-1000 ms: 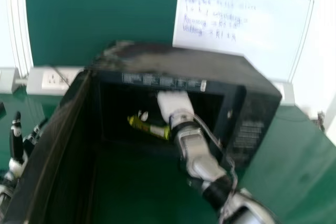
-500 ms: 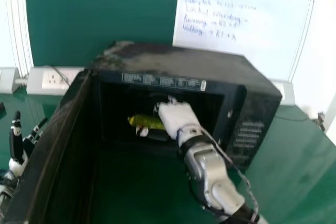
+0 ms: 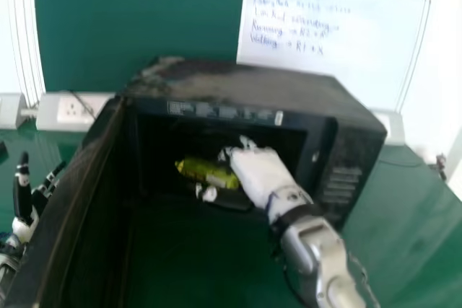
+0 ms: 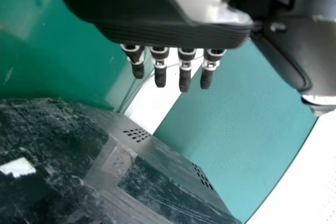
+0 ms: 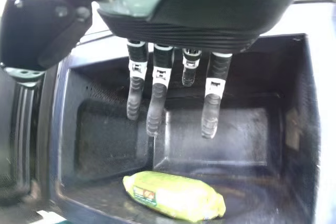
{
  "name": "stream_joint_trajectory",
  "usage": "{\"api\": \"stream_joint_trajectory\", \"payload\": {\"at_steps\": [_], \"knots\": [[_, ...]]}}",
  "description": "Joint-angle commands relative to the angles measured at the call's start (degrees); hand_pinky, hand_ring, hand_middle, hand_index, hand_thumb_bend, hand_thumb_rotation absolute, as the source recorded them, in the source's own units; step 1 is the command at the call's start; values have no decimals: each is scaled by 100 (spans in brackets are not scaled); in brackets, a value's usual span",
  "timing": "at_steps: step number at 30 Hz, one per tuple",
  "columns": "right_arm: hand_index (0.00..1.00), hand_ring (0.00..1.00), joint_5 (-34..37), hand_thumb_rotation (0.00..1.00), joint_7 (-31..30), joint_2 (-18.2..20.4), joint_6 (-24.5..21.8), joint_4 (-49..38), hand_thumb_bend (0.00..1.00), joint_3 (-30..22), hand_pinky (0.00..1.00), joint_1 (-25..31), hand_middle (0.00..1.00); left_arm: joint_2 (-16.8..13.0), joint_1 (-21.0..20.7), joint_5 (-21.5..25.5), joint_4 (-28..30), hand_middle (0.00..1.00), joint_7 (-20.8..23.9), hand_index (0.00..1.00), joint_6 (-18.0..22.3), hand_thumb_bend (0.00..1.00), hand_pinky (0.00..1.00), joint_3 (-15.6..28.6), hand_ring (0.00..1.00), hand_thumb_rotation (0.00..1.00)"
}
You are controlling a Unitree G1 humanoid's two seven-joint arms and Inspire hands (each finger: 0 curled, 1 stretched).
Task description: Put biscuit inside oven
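In the head view my right hand (image 3: 257,171) is at the mouth of the black oven (image 3: 245,88), just right of the yellow-green biscuit packet (image 3: 206,171). The packet lies on the oven's floor inside the cavity. The right wrist view has my right hand (image 5: 157,93) with fingers extended and holding nothing, and the biscuit packet (image 5: 176,195) lying apart from them. My left hand (image 3: 24,207) stays at the left edge beyond the oven door (image 3: 72,200); in the left wrist view my left hand (image 4: 184,69) has straight fingers with nothing in them.
The oven door stands wide open towards me on the left. Wall sockets (image 3: 74,110) sit behind the oven on the left, and a whiteboard (image 3: 328,34) with writing leans behind it. The green table (image 3: 404,214) spreads to the right.
My right hand has moved back and to the right, away from the packet, which remains on the oven floor. The left hand has not moved.
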State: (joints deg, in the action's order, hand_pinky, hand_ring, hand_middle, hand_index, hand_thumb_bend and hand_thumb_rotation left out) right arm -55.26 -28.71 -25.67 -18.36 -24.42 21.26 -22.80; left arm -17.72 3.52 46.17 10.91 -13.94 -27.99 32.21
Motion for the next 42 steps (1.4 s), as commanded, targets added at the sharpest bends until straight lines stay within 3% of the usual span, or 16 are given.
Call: {"api": "stream_joint_trajectory", "payload": {"at_steps": [1,4,6,8,13,20,24,30,34,37,38,40,42], "knots": [[64,52,173,32,-199,-54,-9,-287,89,-248,47,169,59,-50,-52,50,7,74,-6,74,-65,71,67,-18,72,0],[63,56,457,33,-576,-95,-81,-613,88,-513,51,314,62,-70,-38,25,4,75,-55,74,-37,70,67,-26,72,0],[62,52,822,33,-844,-119,-137,-820,89,-756,43,398,60,-77,-31,18,-1,75,-75,75,-26,69,67,-24,73,0],[63,53,1338,34,-1271,-199,-301,-1015,87,-1058,43,417,61,-77,-24,25,17,75,-48,75,-46,69,67,-18,73,0],[63,58,2654,33,-2245,-435,-1143,-1310,88,-1841,50,264,63,-158,-13,-8,-31,75,-125,74,-47,67,67,-25,73,2],[63,58,3924,28,-2719,-1079,-2108,-1246,90,-2578,51,59,63,-214,-27,33,-143,74,-210,73,-48,68,66,29,72,0],[62,55,4589,25,-2858,-1484,-2234,-995,86,-2871,47,14,61,-273,-21,25,-199,74,-276,71,-53,68,66,39,72,1],[58,46,5439,20,-2791,-1797,-2207,-530,85,-3236,37,66,51,-311,-35,88,-291,74,-353,72,-79,68,67,71,72,1],[55,42,5989,21,-2804,-1881,-2009,-158,85,-3481,34,147,47,-297,-27,41,-264,74,-339,71,-56,68,66,57,72,1],[53,36,6242,16,-2810,-2025,-1810,87,82,-3575,29,200,42,-299,-19,23,-263,74,-375,72,-30,68,67,46,72,1],[52,36,6336,13,-2828,-2063,-1718,182,80,-3618,30,220,42,-300,-14,8,-254,74,-375,72,-24,68,67,38,72,1],[49,42,6516,14,-2950,-2162,-1396,468,58,-3685,37,238,47,-298,-9,-3,-241,74,-383,72,-19,68,66,30,72,2],[49,44,6622,14,-2988,-2268,-1160,736,53,-3724,39,254,48,-304,-6,13,-256,74,-434,72,-16,68,66,31,72,2]]}}
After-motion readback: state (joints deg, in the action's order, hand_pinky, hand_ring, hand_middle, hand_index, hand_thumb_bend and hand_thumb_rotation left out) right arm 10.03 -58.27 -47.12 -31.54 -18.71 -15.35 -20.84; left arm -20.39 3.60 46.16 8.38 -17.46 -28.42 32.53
